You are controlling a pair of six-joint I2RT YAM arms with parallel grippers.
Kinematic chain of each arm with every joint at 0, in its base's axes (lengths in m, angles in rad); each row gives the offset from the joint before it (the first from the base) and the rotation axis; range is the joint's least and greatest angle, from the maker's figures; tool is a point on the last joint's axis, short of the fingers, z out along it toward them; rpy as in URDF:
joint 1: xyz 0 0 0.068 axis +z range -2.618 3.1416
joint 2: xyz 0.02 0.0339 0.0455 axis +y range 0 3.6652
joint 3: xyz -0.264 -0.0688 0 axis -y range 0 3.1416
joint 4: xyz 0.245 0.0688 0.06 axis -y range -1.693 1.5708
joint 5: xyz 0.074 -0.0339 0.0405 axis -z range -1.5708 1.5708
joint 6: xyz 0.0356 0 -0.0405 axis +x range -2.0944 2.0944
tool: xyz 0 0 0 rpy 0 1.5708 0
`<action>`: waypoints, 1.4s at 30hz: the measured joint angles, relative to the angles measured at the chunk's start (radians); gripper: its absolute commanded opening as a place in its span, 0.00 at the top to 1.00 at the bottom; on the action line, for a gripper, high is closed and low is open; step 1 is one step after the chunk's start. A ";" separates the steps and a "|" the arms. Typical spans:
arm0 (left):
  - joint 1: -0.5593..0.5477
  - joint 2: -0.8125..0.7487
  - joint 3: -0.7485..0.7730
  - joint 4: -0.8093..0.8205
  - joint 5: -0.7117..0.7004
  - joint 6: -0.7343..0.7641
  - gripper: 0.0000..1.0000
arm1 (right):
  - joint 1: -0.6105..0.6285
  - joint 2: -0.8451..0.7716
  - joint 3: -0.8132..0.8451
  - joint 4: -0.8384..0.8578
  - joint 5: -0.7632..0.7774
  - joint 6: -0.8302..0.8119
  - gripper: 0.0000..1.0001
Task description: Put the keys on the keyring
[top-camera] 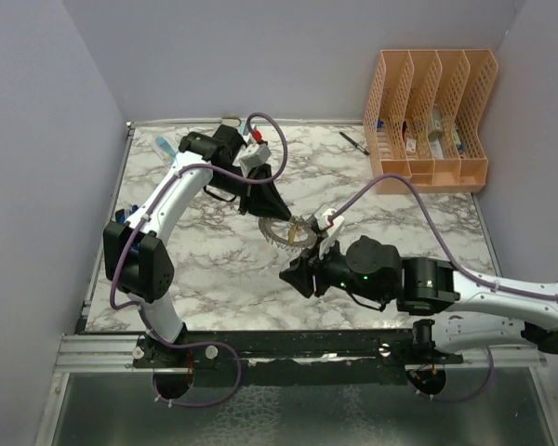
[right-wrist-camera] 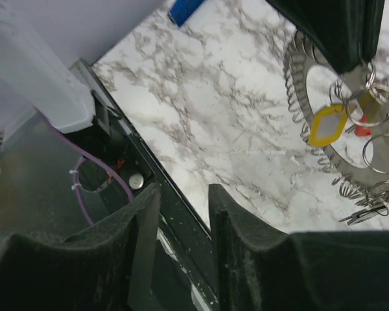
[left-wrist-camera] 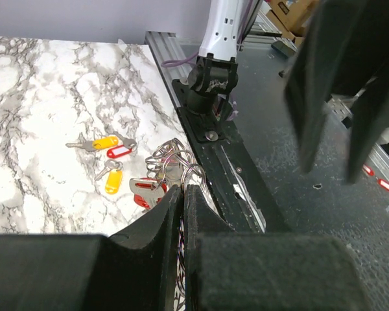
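Observation:
The keyring (top-camera: 285,232), a large grey coiled ring, is held tilted over the table's middle, and my left gripper (top-camera: 275,214) is shut on its rim. In the left wrist view the fingertips (left-wrist-camera: 172,197) are pressed together on a thin sliver of that rim. In the right wrist view a yellow-tagged key (right-wrist-camera: 327,124) and small split rings hang at the keyring (right-wrist-camera: 297,84). Loose keys, one with a yellow tag (left-wrist-camera: 106,142), one red (left-wrist-camera: 118,152) and another yellow (left-wrist-camera: 113,181), lie on the marble. My right gripper (right-wrist-camera: 183,191) is open and empty, just near of the ring (top-camera: 293,276).
An orange file organiser (top-camera: 428,116) stands at the back right, with a black pen (top-camera: 353,142) beside it. A blue object (top-camera: 163,146) lies at the back left. A metal rail (top-camera: 288,344) runs along the table's near edge.

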 measured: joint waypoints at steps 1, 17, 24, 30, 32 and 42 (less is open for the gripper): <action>0.005 0.000 0.000 0.000 0.000 -0.004 1.00 | 0.027 0.000 0.035 -0.019 0.024 -0.013 0.26; 0.019 0.001 0.130 -0.002 -0.002 -0.091 1.00 | 0.104 0.103 0.435 0.425 0.327 -1.033 0.00; 0.023 0.055 0.244 -0.006 -0.002 -0.133 1.00 | 0.104 0.215 0.574 0.855 0.533 -1.562 0.01; 0.024 0.114 0.362 -0.005 -0.002 -0.193 1.00 | 0.002 0.238 0.511 1.143 0.694 -1.791 0.01; 0.024 0.130 0.396 -0.004 -0.001 -0.209 1.00 | -0.052 0.223 0.501 1.072 0.727 -1.717 0.01; -0.027 -0.001 0.177 0.340 -0.124 -0.488 1.00 | -0.144 0.172 0.539 0.325 0.724 -1.069 0.01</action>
